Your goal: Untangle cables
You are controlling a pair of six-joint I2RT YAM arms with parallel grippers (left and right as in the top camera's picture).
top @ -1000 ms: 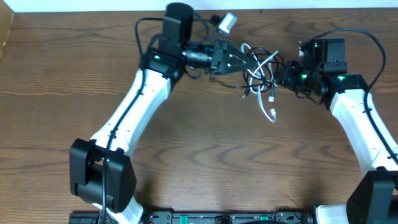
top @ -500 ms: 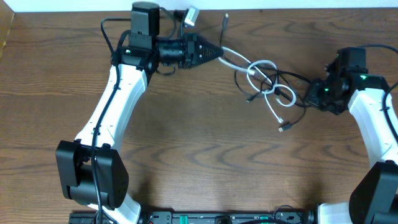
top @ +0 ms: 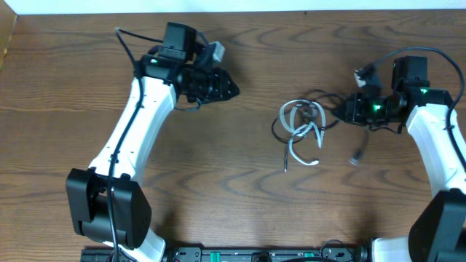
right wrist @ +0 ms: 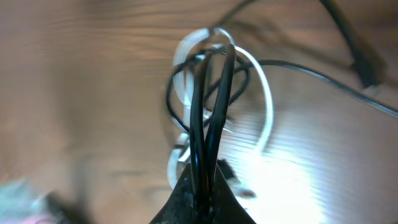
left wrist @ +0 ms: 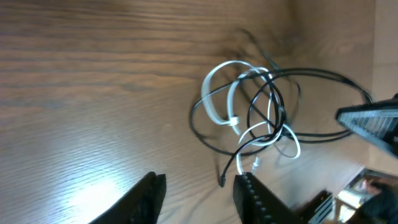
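The cables [top: 301, 125] lie in one tangle right of the table's middle: a white cord [top: 294, 111] looped through thin black ones, with a black plug end [top: 356, 157] trailing to the right. My right gripper [top: 341, 110] is at the tangle's right side, shut on a pair of black strands [right wrist: 208, 112] that run straight up from its tips [right wrist: 205, 186]. My left gripper [top: 231, 89] hangs well left of the tangle, open, with only bare wood between its fingers [left wrist: 199, 186]. In the left wrist view the cables [left wrist: 249, 115] lie beyond the fingertips, untouched.
The wooden table [top: 218, 182] ends in a pale strip at its far edge [top: 291, 6]. Both arm bases stand at the near edge [top: 109, 211]. The right arm's own thick black wire [top: 429, 52] arcs above its wrist.
My left gripper opened, let go of the white cord and drew back to the left. The stretched cables slackened into a tighter heap. My right gripper shifted slightly toward the near edge, still shut on black strands.
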